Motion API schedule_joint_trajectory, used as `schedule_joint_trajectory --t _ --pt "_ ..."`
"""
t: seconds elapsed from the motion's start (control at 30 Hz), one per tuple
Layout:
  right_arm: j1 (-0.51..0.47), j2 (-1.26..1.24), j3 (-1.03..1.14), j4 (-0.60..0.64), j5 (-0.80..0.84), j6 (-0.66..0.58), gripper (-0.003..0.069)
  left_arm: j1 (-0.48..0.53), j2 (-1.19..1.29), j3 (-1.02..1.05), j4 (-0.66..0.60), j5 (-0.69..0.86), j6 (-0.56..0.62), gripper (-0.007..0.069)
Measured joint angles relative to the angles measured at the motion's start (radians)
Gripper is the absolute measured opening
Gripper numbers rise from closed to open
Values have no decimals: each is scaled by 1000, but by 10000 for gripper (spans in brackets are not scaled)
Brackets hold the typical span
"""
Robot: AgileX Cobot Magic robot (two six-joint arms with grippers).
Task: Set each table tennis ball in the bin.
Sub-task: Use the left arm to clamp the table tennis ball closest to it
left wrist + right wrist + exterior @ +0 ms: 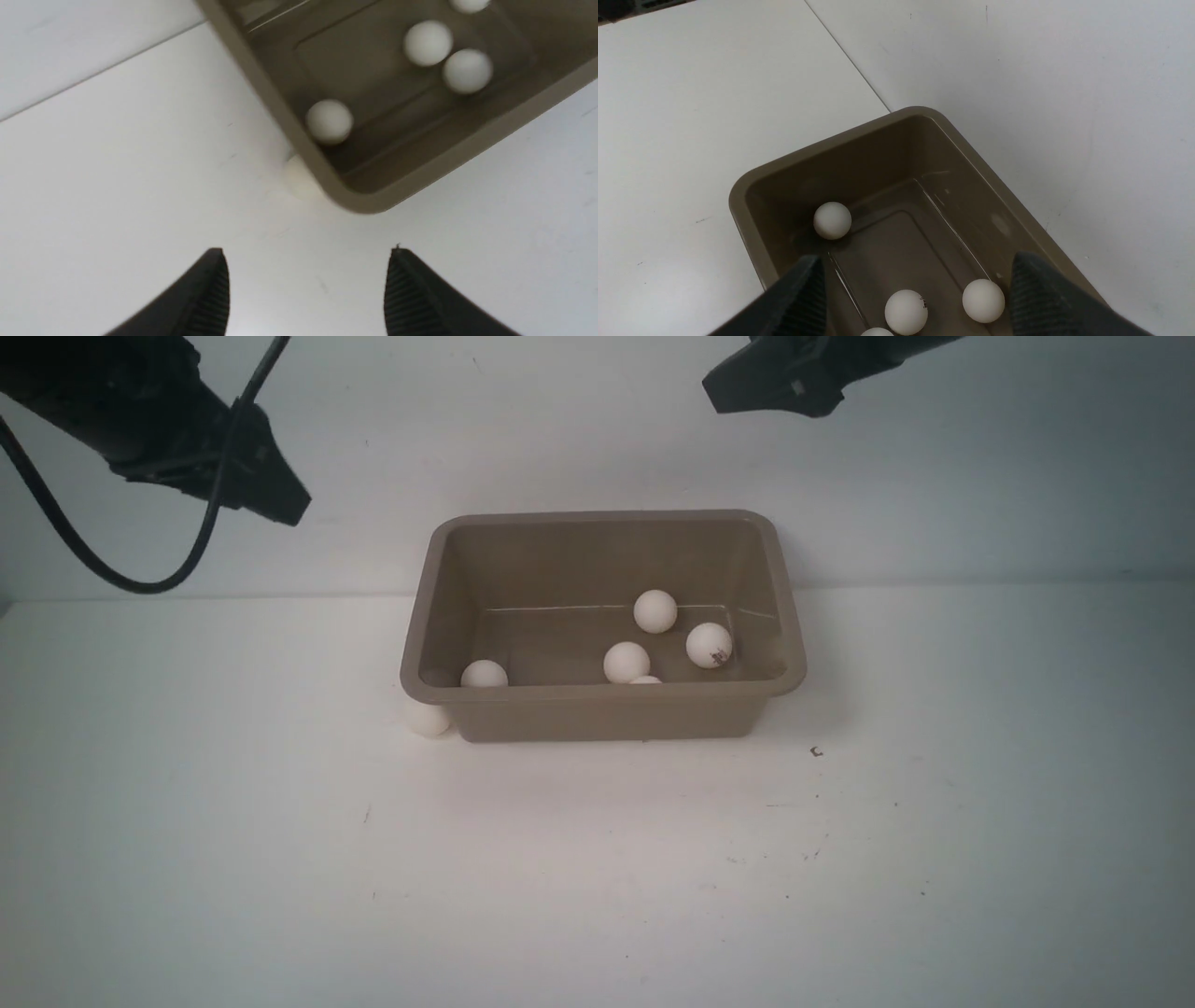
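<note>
Cleanup: five balls (654, 611) in the bin (607, 717), last ball (428, 719) on the counter (280, 859) at its corner. Left end effector (307, 251) and right end effector (916, 256) hang spread, empty; left must straddle it.

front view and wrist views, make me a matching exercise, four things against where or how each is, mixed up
Things: 1 bin; 2 ball with the dark mark; 3 left gripper; 4 right gripper.
Places or states: a open over bare table by the bin's corner; b grey-brown, standing on the table; c open, raised above the bin; d inside the bin, right half.
Pairs: 1-b; 2-d; 3-a; 4-c.
</note>
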Motion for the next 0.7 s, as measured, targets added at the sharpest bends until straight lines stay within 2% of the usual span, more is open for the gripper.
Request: schedule_joint_trajectory --t 0.13,0.43,0.6,0.7 --pt "0 0 0 9 0 0 482 11 43 0 26 0 18 405" --pt "0 0 0 17 10 0 482 42 241 1 -128 -11 127 405" --pt "0 0 0 16 19 0 482 98 310 1 -247 -16 386 405" --pt "0 0 0 16 19 -4 482 126 320 1 -261 -17 444 405"
